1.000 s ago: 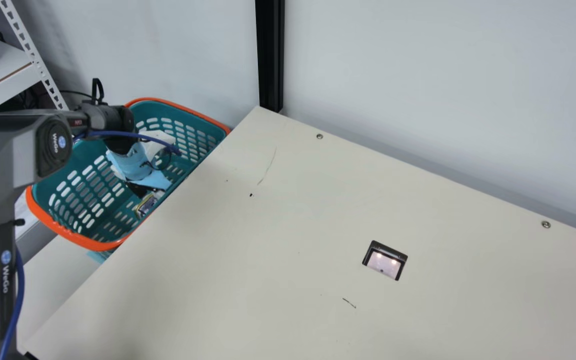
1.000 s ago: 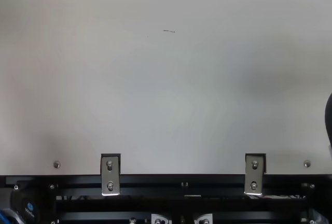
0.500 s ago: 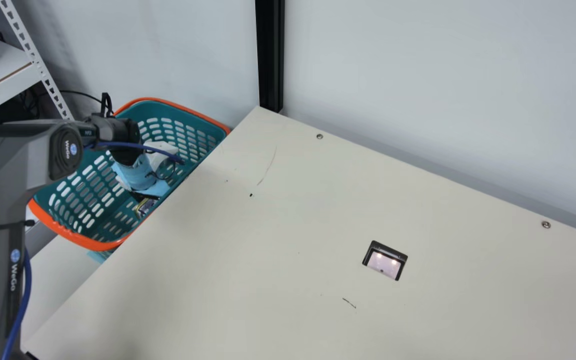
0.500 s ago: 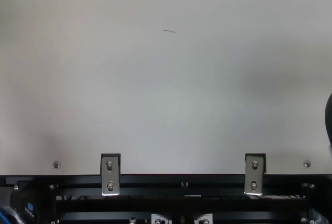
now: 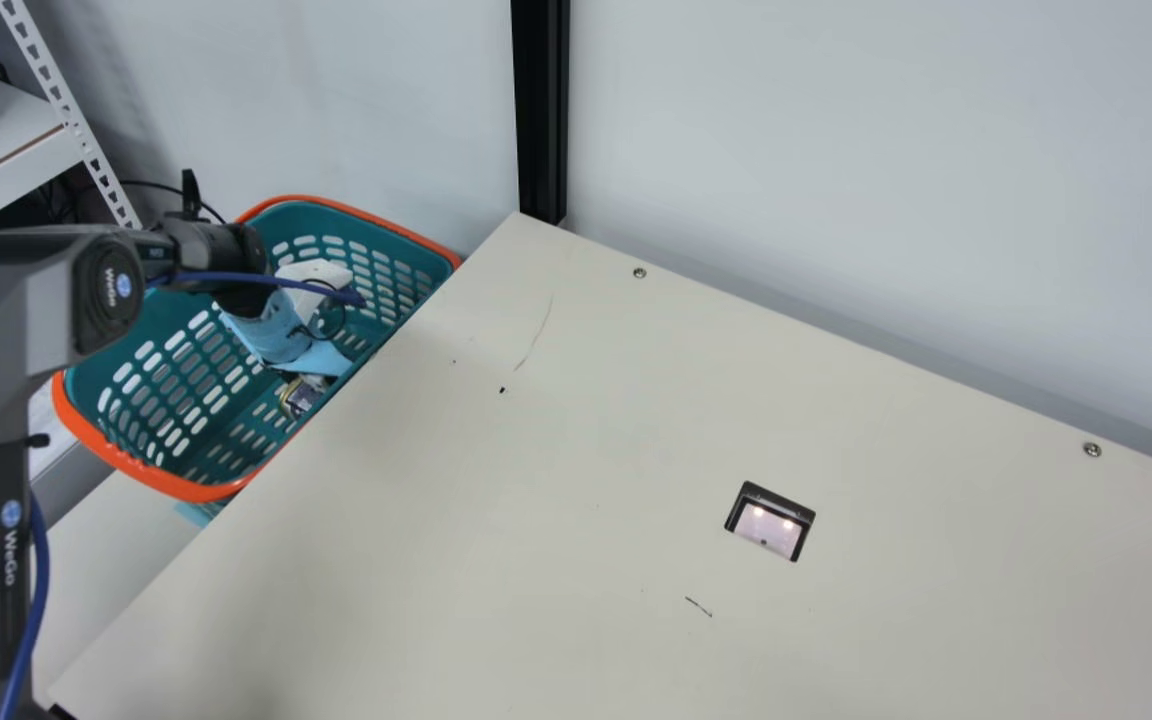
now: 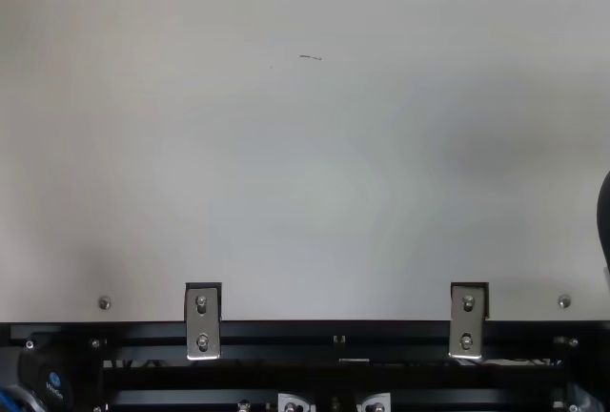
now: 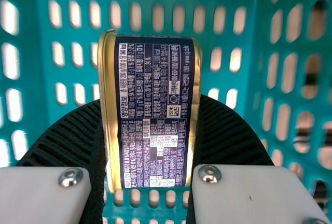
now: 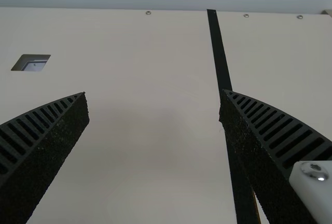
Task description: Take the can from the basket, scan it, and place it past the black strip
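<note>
Main and left wrist views share the basket (image 5: pixel 191 491), wrist's closer

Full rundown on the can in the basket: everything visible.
The navy-and-gold metal-looking can shows a navy side wall densely printed in white, with a small square code and a gold rim at each end. That wall faces the left wrist camera. Black ribbed fingers of the left gripper clamp it end to end, inside the teal slotted basket with orange rim.

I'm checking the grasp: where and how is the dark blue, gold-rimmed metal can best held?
Probably by the can's two gold-rimmed ends, from above through the teal plastic basket's open top: the printed side faces the wrist camera, and each end meets one of the left gripper's fingers.
</note>
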You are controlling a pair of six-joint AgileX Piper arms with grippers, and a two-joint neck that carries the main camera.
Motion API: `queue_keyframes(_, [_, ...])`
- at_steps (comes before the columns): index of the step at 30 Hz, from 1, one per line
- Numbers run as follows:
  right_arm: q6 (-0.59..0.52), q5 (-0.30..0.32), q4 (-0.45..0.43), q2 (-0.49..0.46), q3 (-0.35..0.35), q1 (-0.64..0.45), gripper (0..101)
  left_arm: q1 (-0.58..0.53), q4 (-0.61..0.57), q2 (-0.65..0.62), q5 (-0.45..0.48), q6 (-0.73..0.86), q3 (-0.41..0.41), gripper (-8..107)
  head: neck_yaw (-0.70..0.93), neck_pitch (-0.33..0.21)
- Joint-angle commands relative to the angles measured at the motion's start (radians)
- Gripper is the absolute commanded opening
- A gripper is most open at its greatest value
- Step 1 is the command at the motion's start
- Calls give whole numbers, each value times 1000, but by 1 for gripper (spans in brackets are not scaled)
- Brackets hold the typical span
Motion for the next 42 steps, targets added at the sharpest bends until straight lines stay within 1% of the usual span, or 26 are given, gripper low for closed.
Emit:
queue_keyframes(1, [0, 0, 0, 0, 0, 0, 101, 5, -53, -68, -28, 46, 36, 10, 22, -23])
queue_keyframes(7, [0, 0, 0, 0, 0, 0, 101, 21, -175, -218, -65, 148, 113, 10, 22, -23])
queue_keyframes(13, [0, 0, 0, 0, 0, 0, 101, 45, -298, -376, -70, 239, 186, 10, 22, -23])
queue_keyframes(18, [0, 0, 0, 0, 0, 0, 101, 67, -386, -514, -60, 285, 250, 10, 22, -23])
queue_keyframes(22, [0, 0, 0, 0, 0, 0, 101, 81, -440, -625, -56, 288, 306, 10, 22, -23])
queue_keyframes(27, [0, 0, 0, 0, 0, 0, 101, 87, -475, -762, -43, 241, 374, 10, 22, -23])
queue_keyframes(32, [0, 0, 0, 0, 0, 0, 101, 80, -465, -888, -1, 128, 431, 10, 22, -23])
queue_keyframes(36, [0, 0, 0, 0, 0, 0, 101, 71, -439, -973, 62, 9, 461, 10, 22, -23])
queue_keyframes(42, [0, 0, 0, 0, 0, 0, 101, 55, -405, -1076, 189, -149, 473, 10, 22, -23])
